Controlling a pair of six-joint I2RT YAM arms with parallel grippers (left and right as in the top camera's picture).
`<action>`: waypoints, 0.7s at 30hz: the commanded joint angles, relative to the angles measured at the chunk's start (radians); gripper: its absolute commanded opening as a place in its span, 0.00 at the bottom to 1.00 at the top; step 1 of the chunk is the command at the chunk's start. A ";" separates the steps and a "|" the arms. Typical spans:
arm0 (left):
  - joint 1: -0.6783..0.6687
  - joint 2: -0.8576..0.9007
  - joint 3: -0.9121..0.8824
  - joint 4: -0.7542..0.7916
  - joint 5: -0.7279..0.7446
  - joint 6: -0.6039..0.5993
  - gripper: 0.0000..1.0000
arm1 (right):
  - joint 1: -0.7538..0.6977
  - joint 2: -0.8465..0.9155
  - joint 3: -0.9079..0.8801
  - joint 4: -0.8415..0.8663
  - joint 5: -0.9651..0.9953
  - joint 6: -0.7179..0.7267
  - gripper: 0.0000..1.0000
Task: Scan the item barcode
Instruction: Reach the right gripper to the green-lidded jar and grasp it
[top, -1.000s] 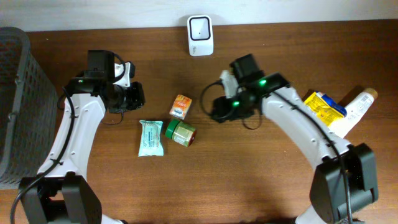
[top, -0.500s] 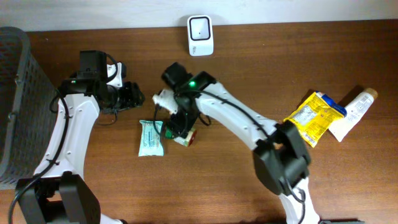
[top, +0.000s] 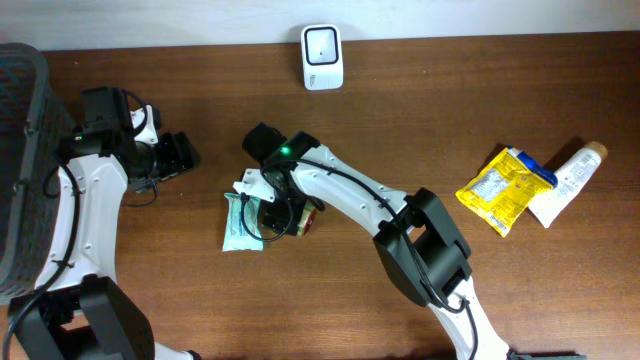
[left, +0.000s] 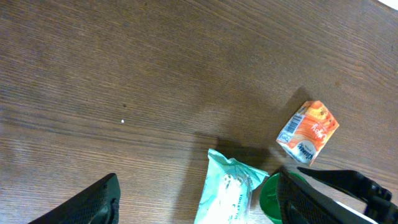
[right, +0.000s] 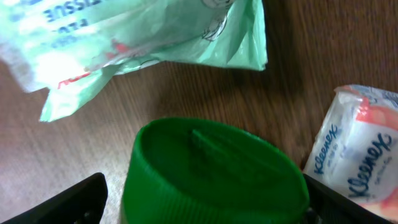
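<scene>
A jar with a green lid (right: 211, 168) lies on the table beside a pale green tissue pack (top: 240, 225) and a small orange Kleenex pack (left: 308, 132). My right gripper (top: 272, 212) is low over the jar, open, its dark fingers on either side of the lid. In the overhead view the right arm hides most of the jar. My left gripper (top: 183, 153) is open, up and left of the items, with nothing between its fingers; its wrist view shows the tissue pack (left: 227, 193) ahead. The white scanner (top: 322, 56) stands at the table's far edge.
A grey mesh basket (top: 20, 160) fills the left edge. A yellow snack bag (top: 505, 190) and a white tube (top: 570, 180) lie at the right. The right arm stretches across the middle of the table.
The right arm swung left across the table, down onto the green-lidded jar, and its jaws widened. The left arm drew back to the left and opened its jaws.
</scene>
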 joint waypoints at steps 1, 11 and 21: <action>0.003 0.017 -0.006 -0.001 -0.007 0.002 0.79 | 0.008 0.007 0.016 0.024 0.035 0.001 0.86; 0.003 0.017 -0.006 -0.002 -0.006 0.002 0.99 | 0.008 -0.011 0.025 0.059 0.046 0.043 0.47; 0.003 0.017 -0.006 -0.001 -0.007 0.002 0.99 | -0.018 -0.096 0.102 0.001 -0.005 0.058 0.45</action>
